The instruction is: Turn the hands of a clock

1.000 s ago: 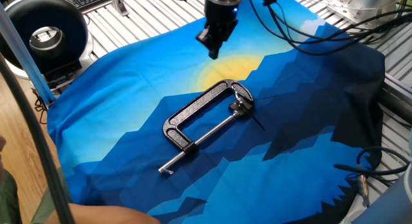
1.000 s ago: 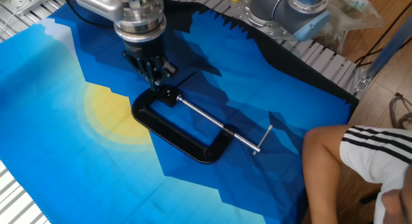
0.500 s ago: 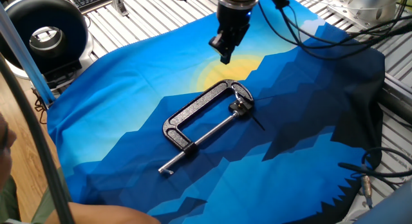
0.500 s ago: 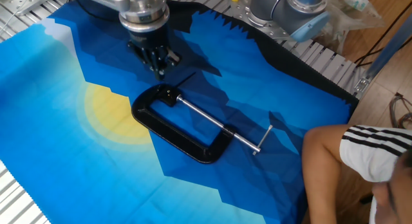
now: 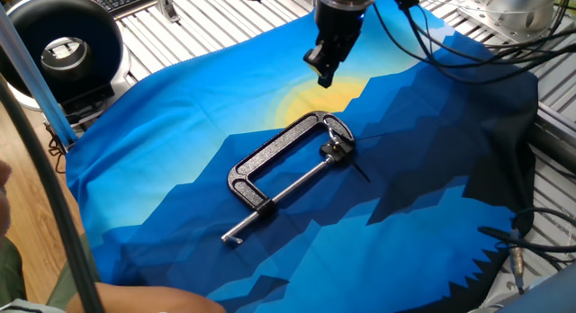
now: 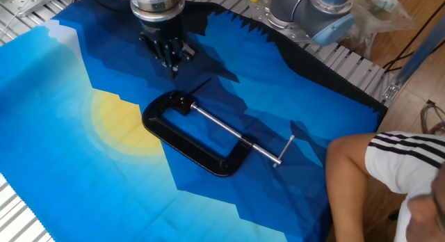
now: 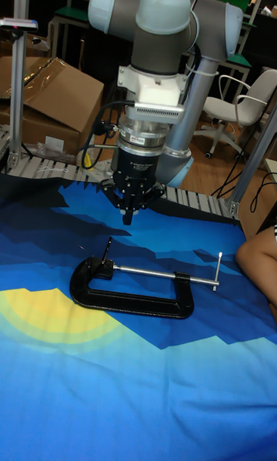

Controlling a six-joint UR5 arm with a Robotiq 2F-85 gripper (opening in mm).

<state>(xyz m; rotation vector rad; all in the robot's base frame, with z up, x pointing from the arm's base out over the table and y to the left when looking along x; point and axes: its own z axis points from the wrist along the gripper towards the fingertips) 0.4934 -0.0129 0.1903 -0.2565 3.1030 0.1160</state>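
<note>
A black C-clamp [image 5: 286, 155] [image 6: 182, 141] [image 7: 127, 298] lies flat on the blue cloth, its long silver screw [image 6: 233, 136] running across its opening. The hands, one thin black needle [image 5: 361, 172] [image 6: 201, 83] [image 7: 108, 246], jut from the clamp's screw head. My gripper [image 5: 322, 76] [image 6: 172, 67] [image 7: 128, 216] hangs in the air above the cloth beyond the screw-head end, clear of clamp and needle. Its fingers are pressed together into a point, shut on nothing.
The blue and yellow cloth [image 5: 162, 124] covers the slatted table. A round black device [image 5: 67, 43] stands at one corner, and cables [image 5: 504, 241] trail off another edge. A person's arm [image 6: 375, 179] rests near the screw's handle end. A cardboard box [image 7: 46, 99] sits behind.
The gripper has risen and drifted away from the clamp's screw head, still shut. Clamp and needle have not moved.
</note>
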